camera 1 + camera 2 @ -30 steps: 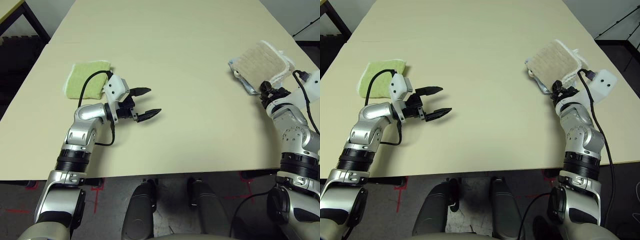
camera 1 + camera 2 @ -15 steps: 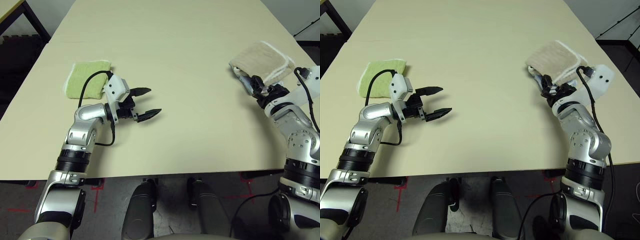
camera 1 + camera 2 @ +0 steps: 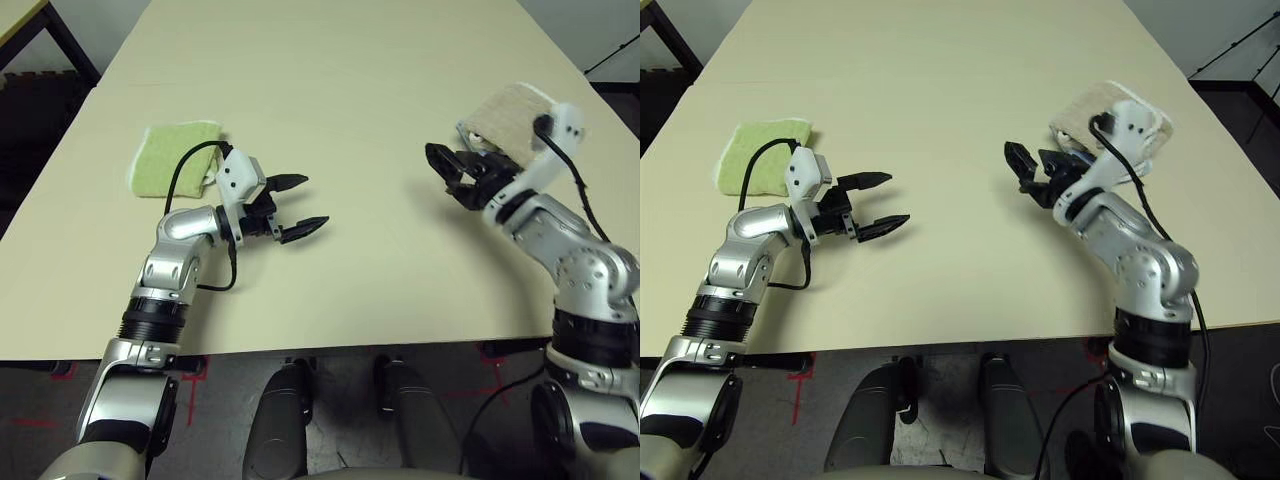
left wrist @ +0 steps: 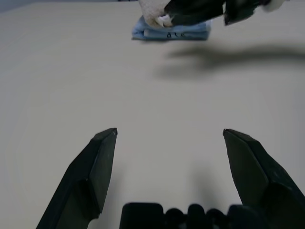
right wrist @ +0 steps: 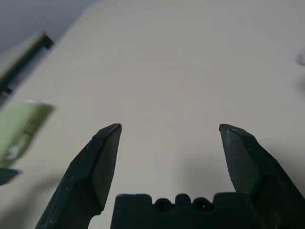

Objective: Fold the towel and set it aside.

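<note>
On the far right of the pale beige table [image 3: 330, 60], the folded beige-tan terry cloth towel [image 3: 508, 112] with white stitched edging lies flat, partly hidden behind the right arm's white wrist housing. It seems to sit on top of a folded light-blue towel [image 4: 171, 32], whose edge shows beneath it in the left wrist view, though the overlap is hard to judge from the head views.

Just beside that stack, toward the middle of the table, the right gripper [image 3: 447, 165] hangs above the tabletop with its 2 black fingers spread wide and nothing between them. It points away from the towel, toward the table's left side, and does not touch the cloth. Its own wrist view looks across bare table between the parted fingers, with a blurred patch of green at the edge.

Across the table, the left gripper [image 3: 297, 206] also stands spread and empty, held level above the surface and aimed toward the right side. Between its fingers lies bare tabletop, and the right gripper's dark shape and shadow show beyond.

Behind the left forearm, a folded lime-green terry towel [image 3: 177, 158] rests flat near the table's left edge, well apart from the beige one. A black cable loops over its near corner.
</note>
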Controlling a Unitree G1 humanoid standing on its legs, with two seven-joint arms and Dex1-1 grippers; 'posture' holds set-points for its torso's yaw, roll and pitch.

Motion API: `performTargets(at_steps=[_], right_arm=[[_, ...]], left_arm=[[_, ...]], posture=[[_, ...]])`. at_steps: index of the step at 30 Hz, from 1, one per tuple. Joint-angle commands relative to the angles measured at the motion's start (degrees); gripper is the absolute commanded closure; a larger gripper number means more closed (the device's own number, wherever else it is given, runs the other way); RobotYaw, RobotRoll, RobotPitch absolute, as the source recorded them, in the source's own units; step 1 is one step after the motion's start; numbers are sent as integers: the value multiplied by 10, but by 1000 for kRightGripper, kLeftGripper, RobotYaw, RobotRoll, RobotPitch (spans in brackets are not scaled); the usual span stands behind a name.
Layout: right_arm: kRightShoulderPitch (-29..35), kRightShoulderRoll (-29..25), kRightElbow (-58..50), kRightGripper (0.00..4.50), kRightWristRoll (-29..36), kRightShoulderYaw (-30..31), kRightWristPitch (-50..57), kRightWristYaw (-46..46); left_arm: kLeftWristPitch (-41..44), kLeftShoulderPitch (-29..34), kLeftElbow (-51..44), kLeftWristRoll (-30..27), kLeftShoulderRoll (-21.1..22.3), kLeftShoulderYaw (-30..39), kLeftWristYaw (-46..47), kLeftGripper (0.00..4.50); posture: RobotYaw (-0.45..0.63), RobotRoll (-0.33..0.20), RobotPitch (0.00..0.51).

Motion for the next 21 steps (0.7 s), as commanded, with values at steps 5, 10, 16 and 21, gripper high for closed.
performTargets(at_steps=[5, 10, 16, 21], right_arm=[[-121, -9, 256, 47, -97, 3, -107, 25], [-186, -23, 381, 47, -137, -7, -180, 31], [-238, -49, 490, 47, -169, -21, -248, 11], [-259, -62, 547, 47, -186, -33, -288, -2]], left_arm=[[2, 24, -21, 3, 13, 5, 13, 0], [6, 33, -34, 0, 16, 4, 20, 0], [6, 32, -32, 0, 18, 4, 22, 0], [7, 31, -33, -1, 17, 1, 22, 0]], posture=[[111, 0, 195], [115, 0, 192], [111, 0, 192], [105, 0, 193]])
